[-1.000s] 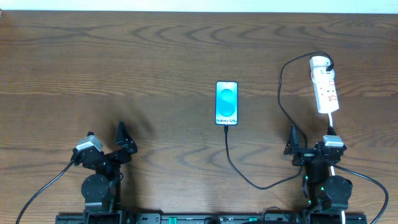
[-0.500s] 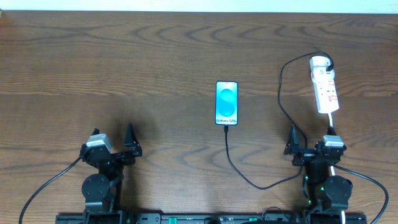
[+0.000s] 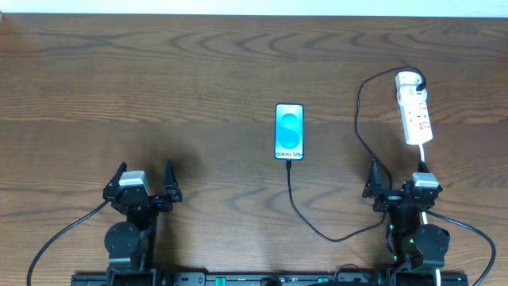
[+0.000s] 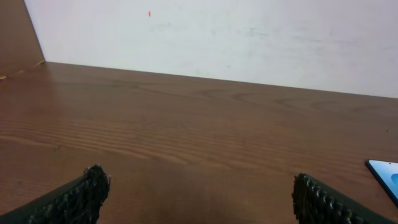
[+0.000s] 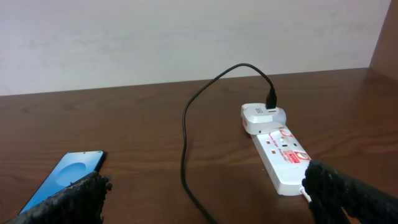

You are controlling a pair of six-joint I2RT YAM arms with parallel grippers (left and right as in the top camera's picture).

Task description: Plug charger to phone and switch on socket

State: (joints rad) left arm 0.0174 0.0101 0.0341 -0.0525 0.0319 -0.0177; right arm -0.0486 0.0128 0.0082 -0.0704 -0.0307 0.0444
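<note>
The left claw (image 3: 144,168) is hovering at the near edge of the table (image 3: 198,79) with its two fingers spread wide, holding nothing. In its wrist view the left claw (image 4: 200,186) is facing bare wood and a pale wall (image 4: 217,37). Only a corner of the phone (image 4: 385,174) is showing, far off to its right.

The right claw (image 3: 395,176) is also hovering near the table's front edge, fingers wide apart and empty. The phone (image 3: 290,132) is lying flat with its screen up, ahead of this claw and well to its left, its blue screen glowing. The power strip (image 3: 417,117) is lying ahead of the right claw and slightly to its right, stretching away from it. A white adapter (image 3: 406,79) is sitting in the strip's far end.

The black cable (image 3: 359,119) is arcing out of the adapter, running back toward the right claw, passing beneath it and then curving up to meet the phone's near edge. From the right wrist, the right claw (image 5: 205,183) is framing the phone (image 5: 62,180) beside its left finger, the power strip (image 5: 283,155) beside its right finger and the cable (image 5: 185,143) between them. The adapter (image 5: 261,115) is standing at the strip's far end. Whether the strip's switch is on, I cannot tell.
</note>
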